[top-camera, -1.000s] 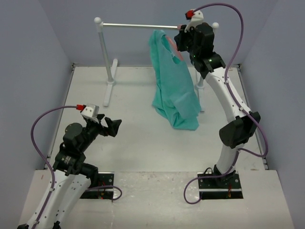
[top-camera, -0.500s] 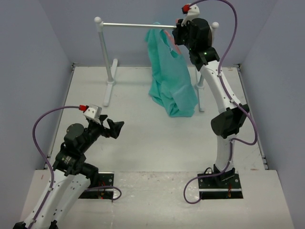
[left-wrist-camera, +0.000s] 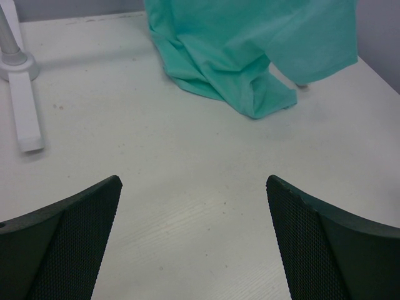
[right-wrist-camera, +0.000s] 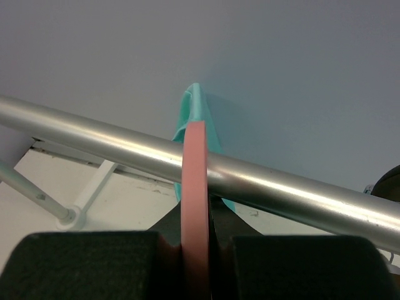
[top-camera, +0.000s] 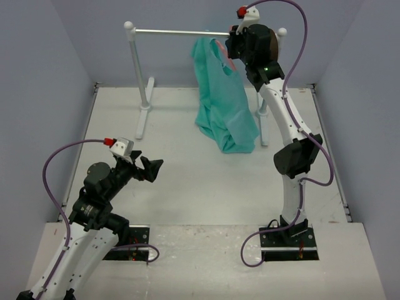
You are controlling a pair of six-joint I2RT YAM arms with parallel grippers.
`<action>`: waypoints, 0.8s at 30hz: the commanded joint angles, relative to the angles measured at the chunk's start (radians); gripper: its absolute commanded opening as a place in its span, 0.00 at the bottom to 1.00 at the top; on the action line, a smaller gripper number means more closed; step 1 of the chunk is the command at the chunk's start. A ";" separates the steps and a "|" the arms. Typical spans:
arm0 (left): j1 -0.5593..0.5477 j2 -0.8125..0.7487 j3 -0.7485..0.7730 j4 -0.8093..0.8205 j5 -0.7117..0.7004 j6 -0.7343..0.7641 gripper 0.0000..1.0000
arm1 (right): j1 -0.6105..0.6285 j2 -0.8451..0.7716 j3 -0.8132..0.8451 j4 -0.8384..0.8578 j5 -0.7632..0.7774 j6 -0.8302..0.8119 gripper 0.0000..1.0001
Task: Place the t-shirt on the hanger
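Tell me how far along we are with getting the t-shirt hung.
Done: the t-shirt hangs from the pink hanger, its hem bunched on the table. In hand: the right tool is shut on the hanger, holding it against the rail; whether it is hooked over is unclear. Left: seat it on the rail and release. The left tool sits open, idle.

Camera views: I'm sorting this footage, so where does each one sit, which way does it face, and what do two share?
Top external: above and behind the bases, looking down the table to the rail; both arms show, left gripper low, right gripper at the rail.
Left wrist: low, facing forward at the t-shirt; its open fingers show.
Right wrist: raised, looking forward past the hanger at the rail; its fingers clamp it.
Shared: the rail, top and right wrist.
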State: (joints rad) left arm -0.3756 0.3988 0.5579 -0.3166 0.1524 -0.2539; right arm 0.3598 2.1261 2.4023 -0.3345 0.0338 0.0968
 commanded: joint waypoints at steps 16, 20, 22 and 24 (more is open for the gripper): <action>-0.017 -0.017 -0.001 0.014 -0.001 -0.008 1.00 | -0.007 0.045 0.018 0.098 0.111 0.046 0.08; -0.017 -0.018 -0.001 0.016 -0.001 -0.008 1.00 | -0.007 0.057 0.014 0.117 0.132 0.042 0.11; -0.017 -0.017 -0.001 0.015 0.001 -0.008 1.00 | -0.007 0.058 0.011 0.129 0.131 0.043 0.17; -0.017 -0.017 -0.001 0.015 0.001 -0.008 1.00 | -0.007 0.059 0.009 0.140 0.125 0.044 0.19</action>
State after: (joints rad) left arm -0.3878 0.3876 0.5579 -0.3163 0.1524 -0.2539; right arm 0.3619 2.1674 2.4109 -0.2914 0.1131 0.1381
